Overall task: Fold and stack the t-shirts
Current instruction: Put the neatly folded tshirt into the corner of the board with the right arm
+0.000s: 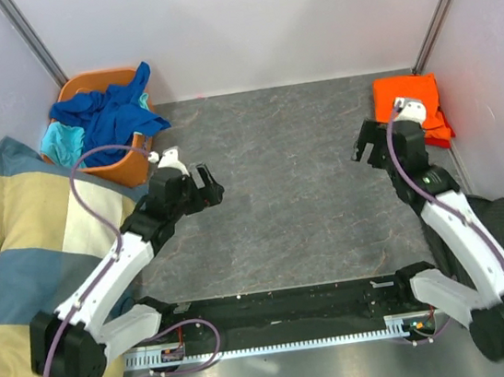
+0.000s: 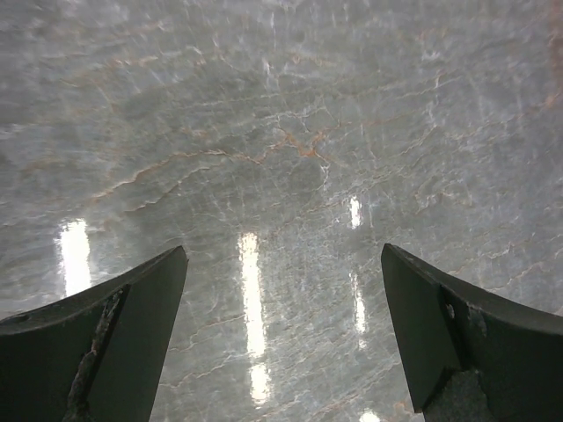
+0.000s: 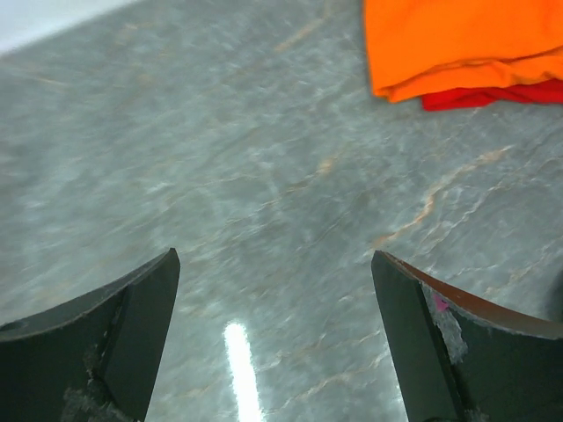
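We find left gripper (image 2: 283,251) spread wide, empty, over grey table (image 1: 290,193). Right gripper (image 3: 274,254) likewise spread, empty. Folded orange t-shirt (image 3: 457,40) atop red t-shirt (image 3: 493,95) near it, far-right corner. Blue t-shirt (image 1: 111,109), turquoise t-shirt (image 1: 64,139) heaped in basket (image 1: 89,80), far left.

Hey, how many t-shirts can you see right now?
4: an orange shirt folded on a red shirt at far right; a royal blue shirt and a turquoise shirt crumpled in the basket, far left. More may be hidden there.
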Robot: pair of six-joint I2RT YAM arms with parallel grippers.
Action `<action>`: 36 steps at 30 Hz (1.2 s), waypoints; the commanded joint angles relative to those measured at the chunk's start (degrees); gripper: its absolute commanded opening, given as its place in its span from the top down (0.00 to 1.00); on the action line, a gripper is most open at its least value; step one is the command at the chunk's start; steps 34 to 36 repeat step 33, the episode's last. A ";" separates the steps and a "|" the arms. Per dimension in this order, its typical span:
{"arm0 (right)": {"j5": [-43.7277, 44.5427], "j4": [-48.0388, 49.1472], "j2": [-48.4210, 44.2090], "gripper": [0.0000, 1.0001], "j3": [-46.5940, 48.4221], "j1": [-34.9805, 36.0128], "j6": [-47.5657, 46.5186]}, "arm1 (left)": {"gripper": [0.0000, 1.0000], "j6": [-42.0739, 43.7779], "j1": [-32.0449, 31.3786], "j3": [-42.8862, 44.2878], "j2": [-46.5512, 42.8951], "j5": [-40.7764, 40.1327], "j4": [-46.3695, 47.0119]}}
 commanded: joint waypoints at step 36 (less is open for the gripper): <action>1.13 -10.54 -24.09 0.02 -4.11 2.57 -2.13 | 0.00 -0.59 -1.31 -15.35 -34.72 -16.07 -2.89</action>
